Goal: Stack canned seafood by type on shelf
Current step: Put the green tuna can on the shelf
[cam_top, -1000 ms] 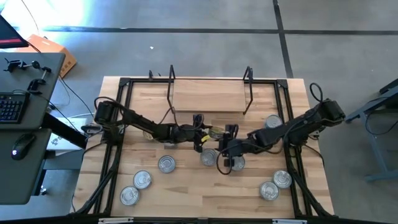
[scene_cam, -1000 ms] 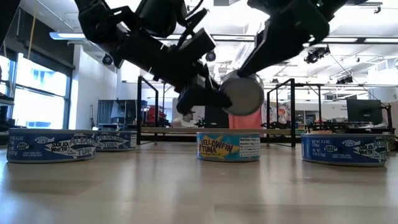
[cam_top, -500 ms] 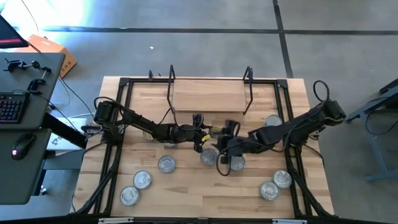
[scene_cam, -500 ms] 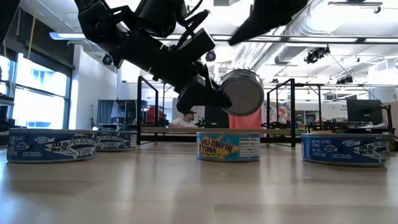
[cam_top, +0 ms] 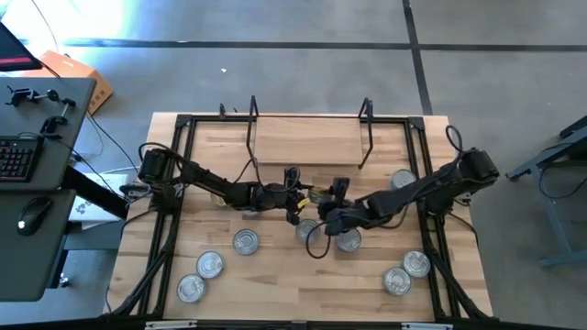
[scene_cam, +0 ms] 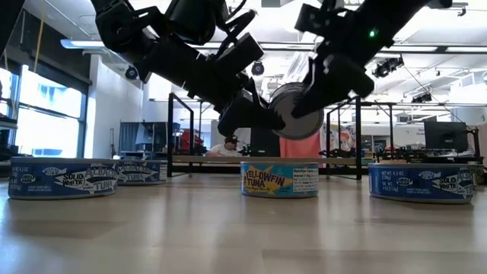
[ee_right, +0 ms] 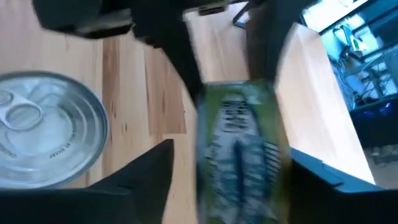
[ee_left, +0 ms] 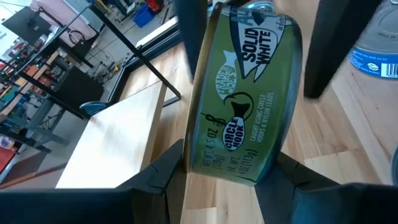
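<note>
Wooden tabletop fills the middle of the high view, concrete floor around it, a desk with a keyboard at left edge. Shelf sits upper centre of the table, board bare, wire uprights at both ends. Left gripper is at frame centre, clamped on a green-labelled tin reading "solid white", held on edge off the table; in the low view its silver lid faces the camera, upper centre. Right gripper is just beside it; in the right wrist view its fingers are apart and straddle the same green tin, not visibly touching yet. Looks like a handover between arms, though that's a guess. Loose tins: three at lower left of the high view, two at lower right, one by the right frame rail, two under the grippers. Low view shows a yellowfin tuna tin in the centre and blue solid white ones at the left and right. Handling: rigid, dense for its size, smooth wall and lid so slippery. Best to pinch from lid to base, over the rims. Can't crush, but may twist in the jaws if held off-centre.
</note>
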### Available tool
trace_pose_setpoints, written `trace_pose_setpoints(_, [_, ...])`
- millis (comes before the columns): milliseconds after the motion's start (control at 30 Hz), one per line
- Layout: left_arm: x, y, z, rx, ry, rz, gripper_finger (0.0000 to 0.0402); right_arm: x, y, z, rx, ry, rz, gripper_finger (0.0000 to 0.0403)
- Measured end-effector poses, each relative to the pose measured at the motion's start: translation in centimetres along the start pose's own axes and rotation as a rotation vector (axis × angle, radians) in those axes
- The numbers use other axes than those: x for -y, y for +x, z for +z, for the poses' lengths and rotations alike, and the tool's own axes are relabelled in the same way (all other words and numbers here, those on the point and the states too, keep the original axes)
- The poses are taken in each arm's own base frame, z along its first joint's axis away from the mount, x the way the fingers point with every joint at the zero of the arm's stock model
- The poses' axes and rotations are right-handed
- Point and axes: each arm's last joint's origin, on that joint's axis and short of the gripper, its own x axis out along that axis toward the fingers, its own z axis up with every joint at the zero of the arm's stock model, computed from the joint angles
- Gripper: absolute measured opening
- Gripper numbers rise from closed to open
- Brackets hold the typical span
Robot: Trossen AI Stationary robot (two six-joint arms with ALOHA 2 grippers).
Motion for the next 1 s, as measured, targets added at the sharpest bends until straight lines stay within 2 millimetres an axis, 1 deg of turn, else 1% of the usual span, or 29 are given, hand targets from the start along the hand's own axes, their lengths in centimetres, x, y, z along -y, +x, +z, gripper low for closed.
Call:
trace_pose_setpoints(67, [0.0, 0.0, 0.0, -0.001, 0.012, -0.004, 0.0133, -0.1, 0.1, 0.0, -0.001, -0.017, -0.001, 0.0189])
trace_pose_setpoints(167, [0.1, -0.1, 0.0, -0.009, 0.032, -0.001, 0.0145, 0.1, -0.1, 0.3, -0.012, -0.029, -0.015, 0.0121])
trace_pose_setpoints(233, [0.1, -0.3, 0.3, -0.034, 0.061, 0.036, 0.0160, 0.4, -0.7, 1.1, -0.020, -0.042, -0.016, 0.0117])
trace_pose_setpoints(333, [0.0, -1.3, 0.7, -0.129, 0.096, 0.129, 0.0182, 1.3, -2.3, 3.3, -0.039, -0.048, -0.028, 0.0117])
trace_pose_setpoints(367, [-0.2, -1.8, 0.5, -0.203, 0.118, 0.186, 0.0187, 1.8, -3.0, 3.9, -0.051, -0.040, -0.037, 0.0117])
trace_pose_setpoints(433, [-0.5, -2.8, -0.5, -0.344, 0.158, 0.257, 0.0194, 3.0, -4.4, 5.3, -0.049, -0.004, -0.067, 0.0117])
trace_pose_setpoints(500, [-1.1, -3.7, -0.5, -0.408, 0.135, 0.314, 0.0197, 4.0, -5.4, 6.2, -0.058, 0.011, -0.114, 0.0117])
trace_pose_setpoints(567, [-1.9, -5.1, -0.2, -0.423, 0.060, 0.364, 0.0197, 4.9, -5.8, 6.9, -0.057, 0.027, -0.140, 0.0117])
trace_pose_setpoints(600, [-2.2, -5.6, -0.5, -0.429, 0.017, 0.373, 0.0196, 5.3, -5.8, 7.3, -0.047, 0.048, -0.139, 0.0117])
trace_pose_setpoints(667, [-2.2, -6.4, -2.0, -0.460, -0.034, 0.379, 0.0193, 6.3, -5.2, 7.4, -0.064, 0.071, -0.145, 0.0117])
trace_pose_setpoints(733, [-2.4, -7.3, -2.4, -0.433, -0.106, 0.388, 0.0189, 7.4, -3.8, 6.7, -0.120, 0.083, -0.130, 0.0117])
trace_pose_setpoints(800, [-2.6, -8.2, -2.1, -0.370, -0.185, 0.404, 0.0186, 8.7, -1.6, 5.3, -0.197, 0.082, -0.130, 0.0117])
trace_pose_setpoints(900, [-2.0, -9.0, -2.8, -0.338, -0.218, 0.374, 0.0181, 10.6, 2.0, 2.7, -0.292, 0.094, -0.134, 0.0117])
trace_pose_setpoints(1000, [-1.9, -9.5, -2.0, -0.240, -0.259, 0.355, 0.0177, 12.0, 5.5, 0.0, -0.360, 0.093, -0.105, 0.0117])
